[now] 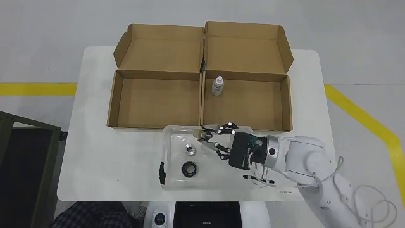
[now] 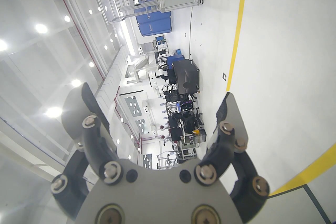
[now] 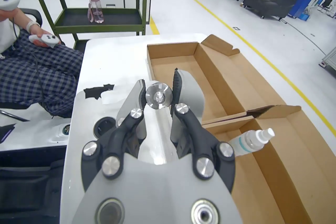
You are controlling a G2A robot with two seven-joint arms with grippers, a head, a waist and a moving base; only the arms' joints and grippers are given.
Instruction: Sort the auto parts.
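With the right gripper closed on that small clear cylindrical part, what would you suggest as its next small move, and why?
Probably carry the small clear cylindrical part forward over the empty left cardboard box. The right gripper is shut on it at the clear tray's far edge, and the right cardboard box holds only a spray bottle, a different kind of item.
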